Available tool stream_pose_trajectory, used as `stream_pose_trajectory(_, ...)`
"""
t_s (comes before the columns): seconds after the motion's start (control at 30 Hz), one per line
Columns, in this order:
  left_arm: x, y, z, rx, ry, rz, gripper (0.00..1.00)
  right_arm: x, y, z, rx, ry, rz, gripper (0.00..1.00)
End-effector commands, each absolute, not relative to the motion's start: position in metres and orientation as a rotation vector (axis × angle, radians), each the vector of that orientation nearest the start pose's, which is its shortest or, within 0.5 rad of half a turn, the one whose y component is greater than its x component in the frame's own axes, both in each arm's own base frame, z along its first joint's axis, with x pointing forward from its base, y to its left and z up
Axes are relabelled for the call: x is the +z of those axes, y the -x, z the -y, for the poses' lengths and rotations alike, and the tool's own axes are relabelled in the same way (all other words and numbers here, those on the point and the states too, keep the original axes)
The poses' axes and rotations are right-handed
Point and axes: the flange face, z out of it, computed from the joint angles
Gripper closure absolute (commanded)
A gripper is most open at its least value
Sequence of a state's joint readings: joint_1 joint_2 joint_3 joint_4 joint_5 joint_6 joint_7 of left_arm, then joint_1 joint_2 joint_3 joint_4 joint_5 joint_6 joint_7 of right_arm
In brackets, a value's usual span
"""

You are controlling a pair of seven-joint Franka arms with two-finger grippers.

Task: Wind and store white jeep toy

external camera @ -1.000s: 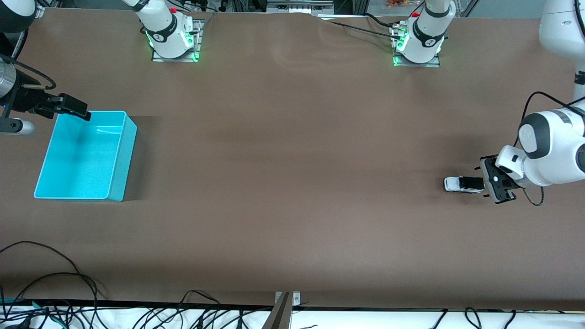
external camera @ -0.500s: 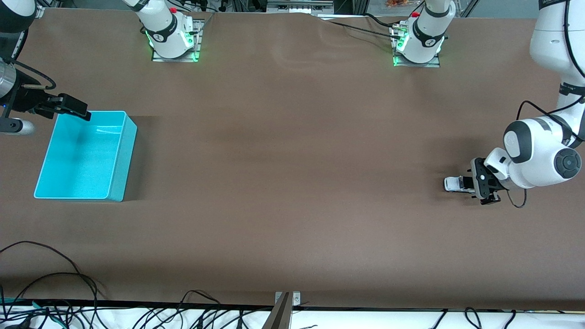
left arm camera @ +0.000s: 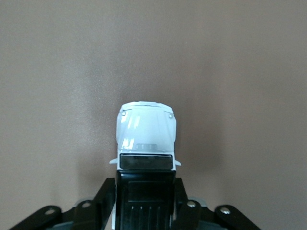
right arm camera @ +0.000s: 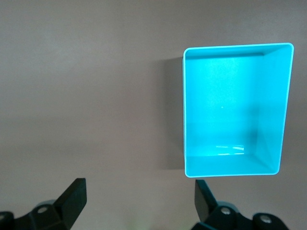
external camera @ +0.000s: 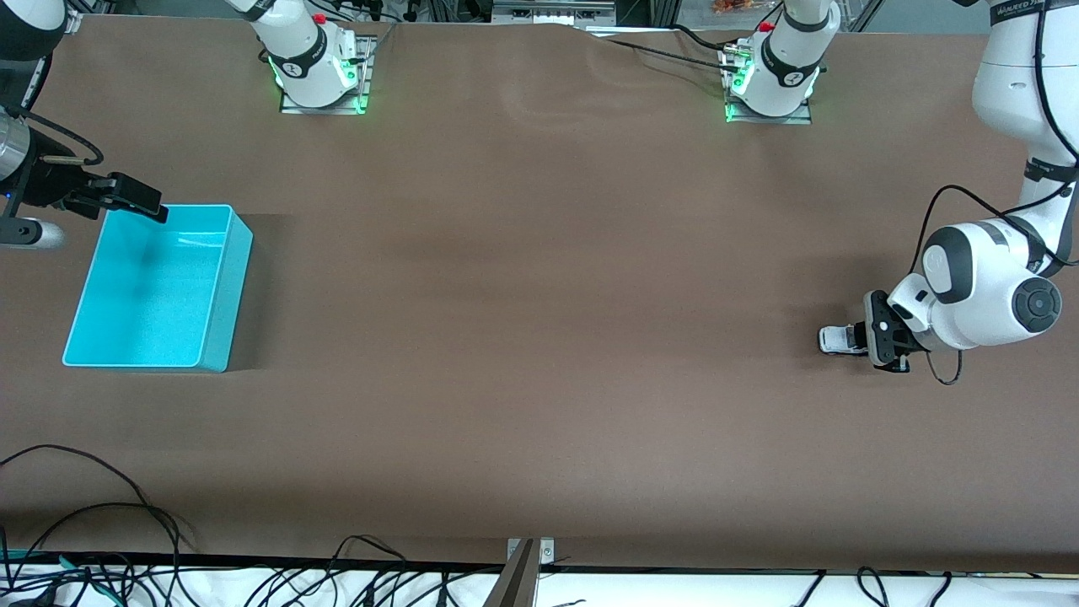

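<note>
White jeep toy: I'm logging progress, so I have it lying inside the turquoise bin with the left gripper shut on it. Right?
Not quite. The left gripper is shut on the white jeep toy, but the front view shows the toy on the table at the left arm's end, not in the turquoise bin.

Brown table (external camera: 539, 337), plain matte top. Toward my right arm's end sits a turquoise bin (external camera: 221, 287), rectangular and open-topped; my right wrist view shows its inside (right arm camera: 235, 105) holding nothing but a faint glare on the floor. Its shadow falls on the table beside it. Loose black cables (external camera: 93, 514) sprawl over the table edge nearest the front camera, at my right arm's end, with more along the white strip (external camera: 253, 586) under that edge. A metal bracket (external camera: 531, 552) is fixed mid-edge there.
</note>
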State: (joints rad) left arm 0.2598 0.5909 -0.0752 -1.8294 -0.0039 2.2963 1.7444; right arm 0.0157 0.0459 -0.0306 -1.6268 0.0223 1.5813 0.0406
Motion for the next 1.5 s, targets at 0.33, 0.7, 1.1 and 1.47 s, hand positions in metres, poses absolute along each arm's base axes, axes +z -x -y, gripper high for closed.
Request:
stream_pose_trajectory(0.33,0.194,-0.619,-0.118,0.066,2.268,-2.356,0.96,0.575,-0.560,0.008,0.149,3.125,-0.090,0.00)
stream_pose_trajectory(0.7,0.192,-0.611,-0.157,0.058,2.252,-2.381,0.96,0.575,-0.560,0.008,0.149,3.125,-0.090,0.00)
stream_pose_trajectory(1.1,0.193,-0.592,-0.221,0.031,2.239,-2.403,0.96,0.575,-0.560,0.008,0.149,3.125,-0.090,0.00)
stream_pose_trajectory(1.47,0.192,-0.571,-0.287,0.005,2.275,-2.365,0.96,0.575,-0.560,0.008,0.149,3.125,-0.090,0.00)
